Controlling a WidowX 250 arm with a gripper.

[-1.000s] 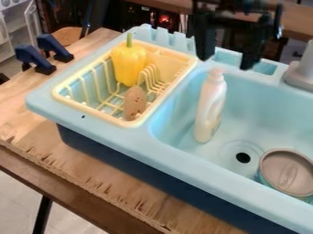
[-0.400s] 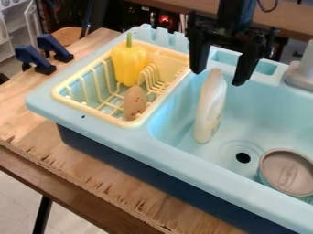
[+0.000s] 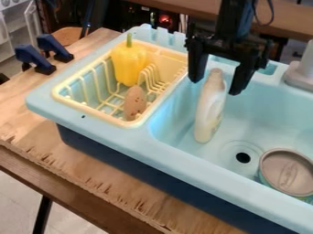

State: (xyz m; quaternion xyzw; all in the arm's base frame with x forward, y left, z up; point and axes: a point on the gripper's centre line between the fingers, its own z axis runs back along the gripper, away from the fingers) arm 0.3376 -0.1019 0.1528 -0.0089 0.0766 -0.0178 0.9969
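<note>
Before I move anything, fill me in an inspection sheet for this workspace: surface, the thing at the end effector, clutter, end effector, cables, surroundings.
Surface: wooden table, front edge splintered; blue sink on it.
Job's things: white bottle, upright in the sink.
Clutter: can in the sink; yellow pepper and brown potato-like thing in the rack; two clamps at the table's far left.
End effector: open, fingers either side of the bottle's top; contact can't be told.
Cables: one dark loop beside the arm.
Surroundings: small red glow in the dark area behind.
</note>
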